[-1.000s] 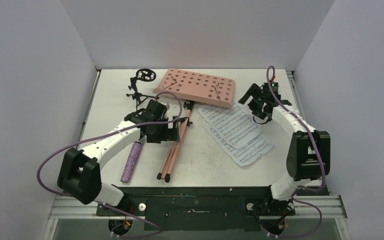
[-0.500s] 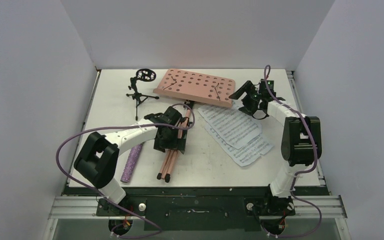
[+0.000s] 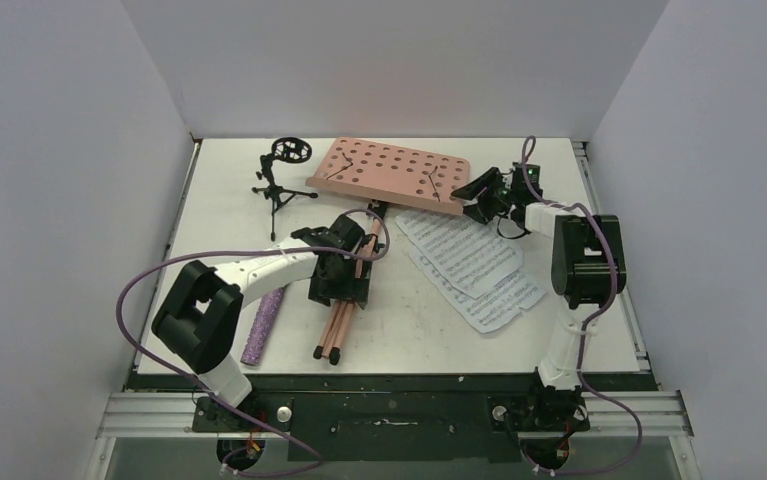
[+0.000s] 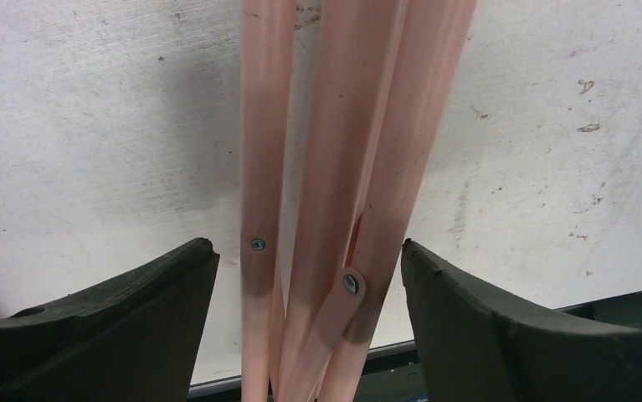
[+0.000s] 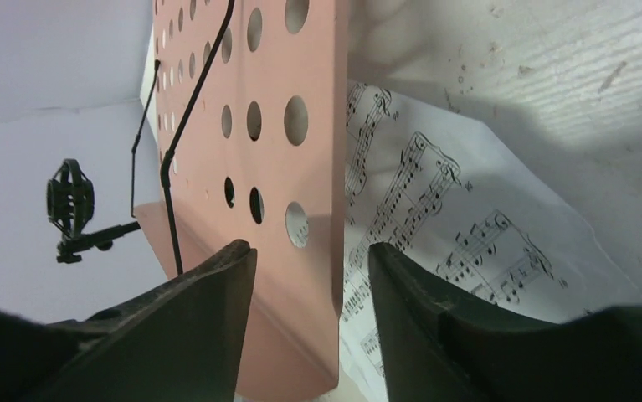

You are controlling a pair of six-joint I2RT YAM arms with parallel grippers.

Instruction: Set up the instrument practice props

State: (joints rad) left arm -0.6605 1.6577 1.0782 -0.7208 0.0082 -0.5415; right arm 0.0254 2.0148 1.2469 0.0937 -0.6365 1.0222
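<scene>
Each arm was built of white tubular links and boxy black joint housings: the left arm (image 3: pixel 259 268) and the right arm (image 3: pixel 584 262) looked alike. A thin purple cable (image 3: pixel 134 280) ran along the left one in a wide loop, and another (image 3: pixel 526 160) arched over the right one's far end. Both rose from black bases (image 3: pixel 549 400). The left gripper (image 4: pixel 307 247) and the right gripper (image 5: pixel 310 247) had thick, matte, near-black fingers, wedge-shaped with rounded tips.

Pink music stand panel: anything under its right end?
The white sheet-music pages slip under the right edge of the pink perforated panel, which overlaps their corner. The panel hides how far they reach beneath it, and whether anything else lies there.
</scene>
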